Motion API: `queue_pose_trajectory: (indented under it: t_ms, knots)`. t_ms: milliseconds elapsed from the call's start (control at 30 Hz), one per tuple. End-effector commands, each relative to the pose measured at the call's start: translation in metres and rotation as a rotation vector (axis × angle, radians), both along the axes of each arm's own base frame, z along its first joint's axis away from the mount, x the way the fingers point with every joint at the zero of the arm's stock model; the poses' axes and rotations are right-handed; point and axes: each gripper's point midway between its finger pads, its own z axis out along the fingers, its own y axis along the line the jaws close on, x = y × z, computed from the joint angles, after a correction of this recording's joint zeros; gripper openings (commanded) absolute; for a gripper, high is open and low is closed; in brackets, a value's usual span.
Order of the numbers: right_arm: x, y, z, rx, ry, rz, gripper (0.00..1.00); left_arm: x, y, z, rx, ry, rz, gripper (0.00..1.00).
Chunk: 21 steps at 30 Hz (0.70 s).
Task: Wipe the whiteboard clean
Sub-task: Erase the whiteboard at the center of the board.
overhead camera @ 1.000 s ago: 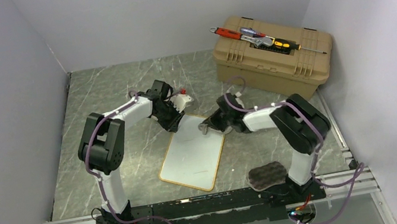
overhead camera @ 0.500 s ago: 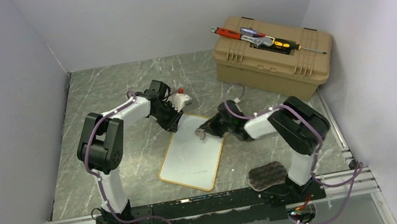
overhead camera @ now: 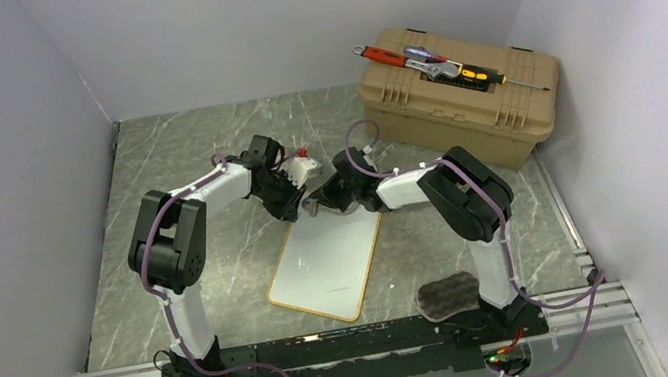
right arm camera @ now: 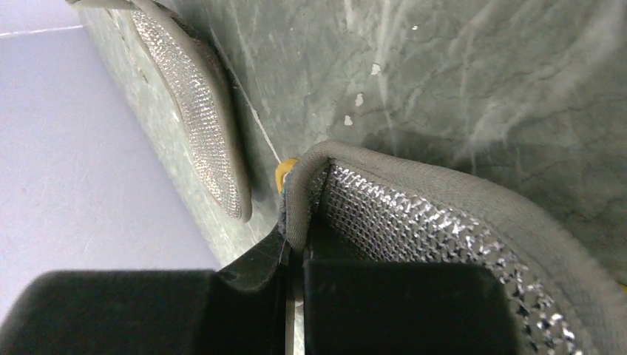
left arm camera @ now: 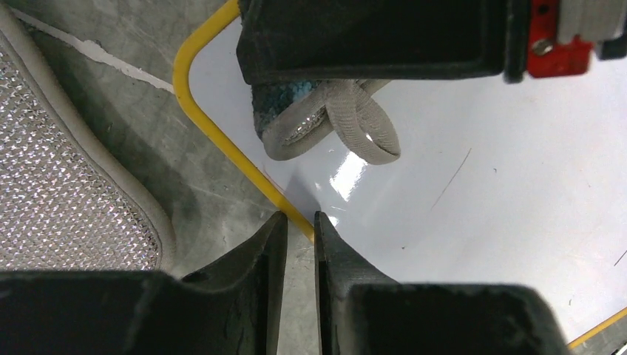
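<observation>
The whiteboard (overhead camera: 325, 256) lies flat on the table, glossy white in a yellow frame. A few thin dark strokes (left arm camera: 451, 177) show in the left wrist view. My left gripper (overhead camera: 295, 197) is at its far-left corner. The tips (left arm camera: 299, 218) stand a narrow gap apart astride the yellow frame (left arm camera: 222, 140); whether they pinch it does not show. My right gripper (overhead camera: 322, 200) is shut on a grey mesh scrubbing pad (right arm camera: 444, 222) by its rim. It presses the pad (left arm camera: 296, 133) on the board's far end, close to my left gripper.
A second mesh pad (left arm camera: 66, 185) lies on the table just off the board's far-left corner. A dark pad (overhead camera: 448, 294) sits by the right arm's base. A tan toolbox (overhead camera: 458, 103) with hand tools (overhead camera: 432, 64) on its lid stands at the back right.
My right gripper has slid the pad from the board's far right edge up and left to the far corner beside my left gripper. The left arm has hardly moved.
</observation>
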Motion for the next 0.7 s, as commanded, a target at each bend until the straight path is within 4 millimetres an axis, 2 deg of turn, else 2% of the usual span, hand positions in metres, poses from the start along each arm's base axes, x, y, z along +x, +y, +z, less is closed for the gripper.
queue_pose_trajectory:
  t_ms: [0,100,133,200,267,333,400,433,467,500,567,633,667]
  knots:
    - [-0.057,-0.064,-0.074,-0.258,0.203,-0.022,0.00,-0.056,0.050,-0.069,0.239,0.202,-0.020,0.23]
    - [-0.088,-0.111,-0.076,-0.280,0.226,-0.071,0.00,-0.056,0.049,-0.069,0.231,0.199,-0.021,0.21]
    - [-0.106,-0.133,-0.085,-0.311,0.259,-0.084,0.00,-0.056,0.049,-0.069,0.229,0.195,-0.023,0.21]
    - [-0.123,-0.162,-0.087,-0.360,0.278,-0.104,0.00,-0.057,0.050,-0.069,0.228,0.197,-0.022,0.20]
    - [-0.132,-0.179,-0.086,-0.398,0.282,-0.113,0.00,-0.057,0.049,-0.069,0.225,0.195,-0.024,0.20]
    - [-0.131,-0.180,-0.085,-0.409,0.279,-0.109,0.00,-0.057,0.049,-0.069,0.223,0.196,-0.024,0.18]
    - [-0.122,-0.161,-0.085,-0.386,0.273,-0.078,0.00,-0.056,0.048,-0.071,0.223,0.198,-0.023,0.14]
    - [-0.107,-0.142,-0.084,-0.371,0.257,-0.055,0.00,-0.057,0.049,-0.071,0.225,0.203,-0.022,0.14]
    - [-0.107,-0.129,-0.091,-0.379,0.268,-0.017,0.00,-0.057,0.048,-0.072,0.225,0.208,-0.020,0.14]
    - [-0.087,-0.101,-0.082,-0.353,0.231,0.017,0.00,-0.057,0.048,-0.072,0.224,0.208,-0.019,0.14]
    - [-0.075,-0.061,-0.084,-0.332,0.213,0.091,0.00,-0.057,0.048,-0.071,0.221,0.203,-0.016,0.14]
    - [-0.074,-0.030,-0.086,-0.310,0.215,0.161,0.00,-0.056,0.049,-0.071,0.220,0.205,-0.013,0.14]
    - [-0.076,-0.023,-0.087,-0.308,0.220,0.180,0.00,-0.056,0.049,-0.071,0.220,0.208,-0.011,0.14]
